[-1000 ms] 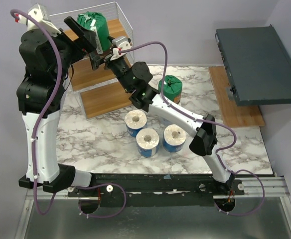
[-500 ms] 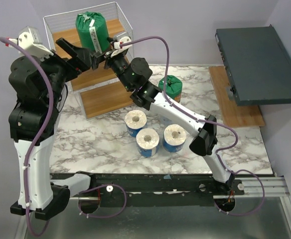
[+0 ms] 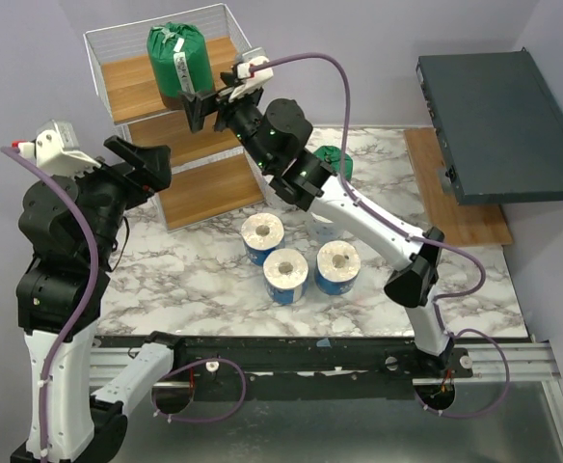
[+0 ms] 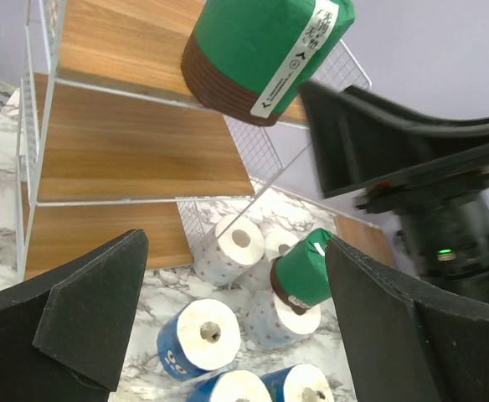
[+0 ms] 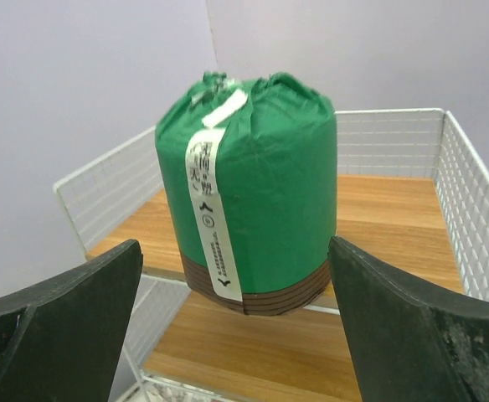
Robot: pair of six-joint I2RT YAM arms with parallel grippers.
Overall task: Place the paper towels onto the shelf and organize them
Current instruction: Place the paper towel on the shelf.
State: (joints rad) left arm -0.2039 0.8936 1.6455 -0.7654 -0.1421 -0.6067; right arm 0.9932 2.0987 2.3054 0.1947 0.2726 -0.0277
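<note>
I see the shelf [image 3: 132, 85] at the table's [image 3: 166, 280] far left, one green roll [image 3: 178, 58] upright at the front edge of its top board. My right gripper [image 3: 207, 109] faces that roll, jaws spread wide and gripping nothing; my left gripper [image 3: 151, 164], lower down, is equally wide and empty. The second green roll [image 3: 335, 164] sits on top of white rolls, and three blue rolls [image 3: 286, 275] stand on the table.
</note>
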